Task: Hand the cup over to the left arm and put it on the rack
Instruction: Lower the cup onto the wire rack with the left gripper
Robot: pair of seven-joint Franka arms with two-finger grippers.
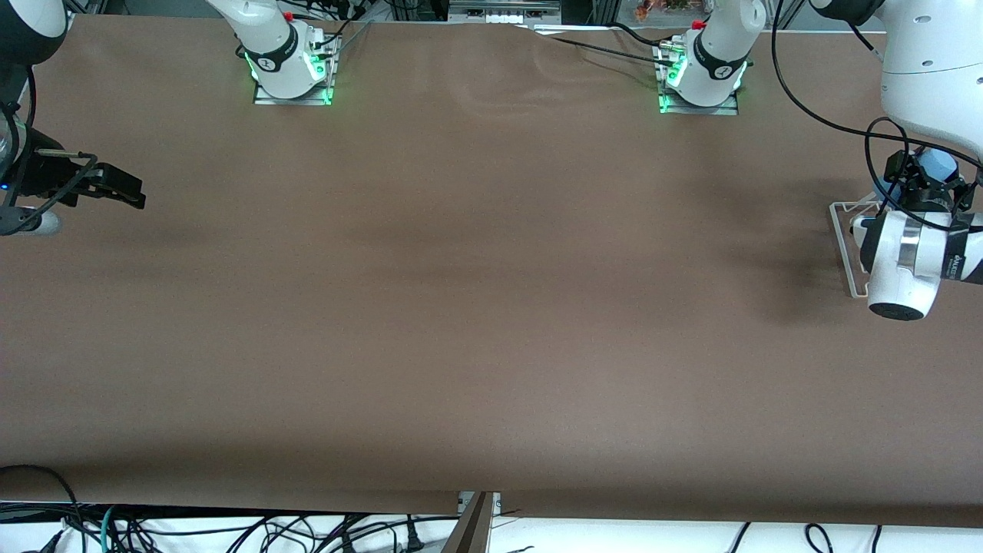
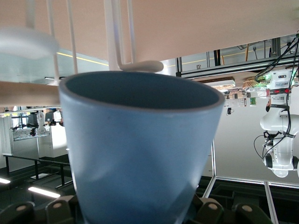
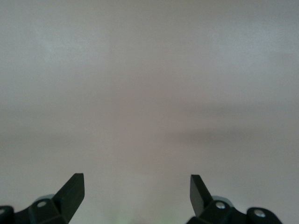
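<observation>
Left gripper (image 1: 925, 180): clamped on the light-blue cup (image 2: 140, 154), over the rack.
Cup: held up against the white wire rack (image 1: 848, 246) at the left arm's end of the table, apparently touching a peg.
Right gripper (image 1: 115, 187): fingers apart, empty, waiting over the right arm's end of the table (image 1: 461, 307).

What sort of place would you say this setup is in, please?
Probably a robotics lab: two arm bases bolted to a brown-covered table, loose cables along its edge, and another robot arm standing in the room, seen from the left wrist.
</observation>
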